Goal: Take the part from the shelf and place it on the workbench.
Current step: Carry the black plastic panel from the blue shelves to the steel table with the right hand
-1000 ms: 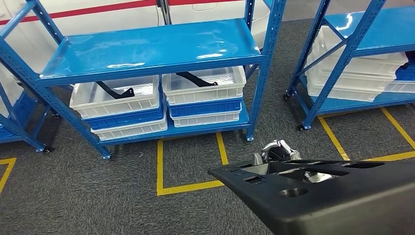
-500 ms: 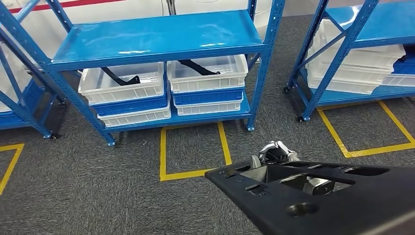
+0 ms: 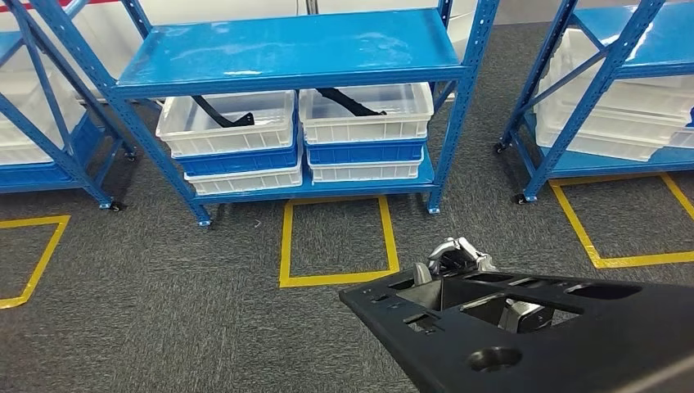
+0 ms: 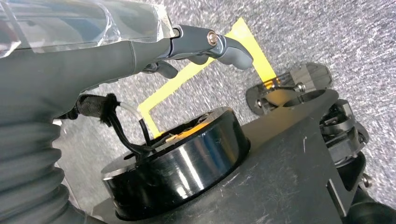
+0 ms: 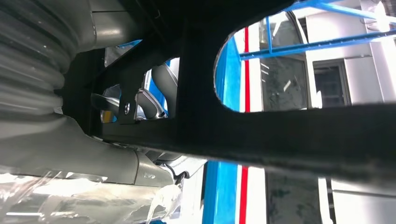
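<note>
Grey carpet marked with yellow tape squares spreads below blue shelving, whose lower level at twelve o'clock carries white and blue bins. At five o'clock the black part, a flat perforated panel, is carried off the shelf, the right hand gripping it with fingers curled through an opening. By the left wrist view, the left hand hangs over the carpet, its fingers loosely bent and holding nothing.

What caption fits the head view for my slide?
Right hand carries a black part over grey carpet, facing a blue shelf.
</note>
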Controlling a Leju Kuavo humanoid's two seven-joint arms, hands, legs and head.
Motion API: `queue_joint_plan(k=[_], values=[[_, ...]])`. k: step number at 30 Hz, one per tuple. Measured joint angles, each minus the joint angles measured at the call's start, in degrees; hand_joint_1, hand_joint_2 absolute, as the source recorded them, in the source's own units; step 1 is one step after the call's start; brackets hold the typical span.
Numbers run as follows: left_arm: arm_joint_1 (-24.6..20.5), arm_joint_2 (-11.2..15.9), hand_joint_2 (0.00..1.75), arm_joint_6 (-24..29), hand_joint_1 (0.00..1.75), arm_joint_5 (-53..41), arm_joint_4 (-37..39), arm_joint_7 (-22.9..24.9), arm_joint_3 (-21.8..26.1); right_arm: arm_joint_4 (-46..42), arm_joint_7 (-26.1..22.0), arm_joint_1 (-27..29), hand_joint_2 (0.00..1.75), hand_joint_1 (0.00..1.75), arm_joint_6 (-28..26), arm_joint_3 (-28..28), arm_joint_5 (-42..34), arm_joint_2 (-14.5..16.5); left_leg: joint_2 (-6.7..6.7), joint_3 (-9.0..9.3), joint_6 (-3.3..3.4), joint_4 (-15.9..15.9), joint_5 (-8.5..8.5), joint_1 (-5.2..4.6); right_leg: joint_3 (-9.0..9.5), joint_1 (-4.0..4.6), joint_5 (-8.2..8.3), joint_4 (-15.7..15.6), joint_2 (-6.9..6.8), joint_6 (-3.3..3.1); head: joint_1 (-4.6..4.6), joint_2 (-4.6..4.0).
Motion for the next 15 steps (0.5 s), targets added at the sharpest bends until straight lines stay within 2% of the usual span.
queue_joint_plan(k=[2,3,5,6,7,8,9,11,12,13,15], values=[[-0.1,0.0,1.75,0.0,0.00,0.0,0.0,0.0,0.0,0.0,0.0,0.0,1.75,1.75,0.2,0.0,0.0,0.0,1.27,-1.61,-0.71,3.2,-1.84,0.09,-0.02,-0.10,0.20,-0.1,-1.37,-0.57,-0.04,0.00],[-0.2,0.0,1.75,0.0,0.00,0.0,0.0,-0.1,0.0,0.0,0.0,0.0,1.75,1.75,0.3,0.0,0.0,0.0,2.26,-3.17,-1.08,6.6,-3.57,0.16,-0.05,-0.08,0.25,-0.1,-2.02,-0.78,-0.07,0.00],[-0.5,0.0,1.75,-0.2,0.00,0.0,0.0,-0.1,0.0,0.0,0.0,0.2,1.75,1.75,0.5,0.0,0.0,0.0,2.99,-6.92,-1.62,15.0,-6.94,0.38,-0.15,-0.03,0.28,-0.1,-3.40,-1.02,-0.08,0.00],[-0.7,0.0,1.75,-0.3,0.00,0.0,0.0,-0.1,0.0,0.0,0.0,0.3,1.75,1.75,0.6,0.0,-0.1,-0.1,3.04,-7.94,-1.75,17.5,-7.57,0.46,-0.15,-0.02,0.28,-0.1,-4.11,-1.03,-0.09,0.00],[-0.7,0.0,1.75,-0.3,0.00,0.0,0.0,-0.1,0.0,0.0,0.0,0.5,1.75,1.75,0.7,0.0,-0.1,-0.1,3.11,-7.87,-1.78,17.8,-7.17,0.53,-0.13,-0.02,0.27,-0.1,-4.78,-1.04,-0.09,0.00],[-0.6,0.0,1.75,-0.3,0.00,-0.1,0.0,0.0,0.0,0.0,0.0,0.6,1.75,1.75,0.8,0.0,-0.2,-0.1,3.33,-6.56,-1.74,15.6,-5.77,0.57,-0.06,-0.02,0.28,-0.1,-5.37,-1.03,-0.09,0.00],[-0.5,0.0,1.75,-0.3,0.00,-0.2,0.0,0.1,0.0,0.0,0.0,0.6,1.75,1.75,0.8,0.0,-0.2,-0.1,3.97,-4.34,-1.60,11.5,-3.82,0.59,0.03,-0.02,0.29,-0.2,-5.91,-1.01,-0.09,0.00],[-0.3,0.0,1.75,-0.1,0.00,-0.4,0.0,0.3,0.0,0.0,0.0,0.7,1.75,1.75,0.8,0.0,-0.3,-0.1,6.36,-0.25,-1.13,3.2,-1.04,0.30,0.10,0.23,0.30,-0.1,-6.85,-0.80,-0.09,0.00],[-0.2,0.0,1.75,-0.1,0.00,-0.5,0.0,0.3,0.0,0.0,-0.1,0.8,1.75,1.75,0.8,0.0,-0.3,-0.1,7.22,0.71,-0.83,0.8,-0.48,0.08,0.07,0.39,0.34,-0.1,-7.30,-0.59,-0.06,0.00],[-0.1,0.0,1.75,-0.1,0.00,-0.5,0.0,0.3,0.0,0.0,-0.2,1.0,1.75,1.75,0.8,-0.1,-0.4,-0.1,7.52,0.85,-0.54,-0.1,-0.46,-0.15,0.01,0.52,0.40,-0.1,-7.78,-0.34,-0.03,0.00],[0.1,0.1,1.75,-0.1,0.00,-0.7,0.0,0.2,-0.1,0.0,-0.7,1.4,1.75,1.75,0.7,-0.1,-0.6,-0.1,6.48,0.51,0.25,-0.5,-0.05,-0.17,0.02,0.50,0.43,-0.2,-8.60,0.30,0.01,0.00]])
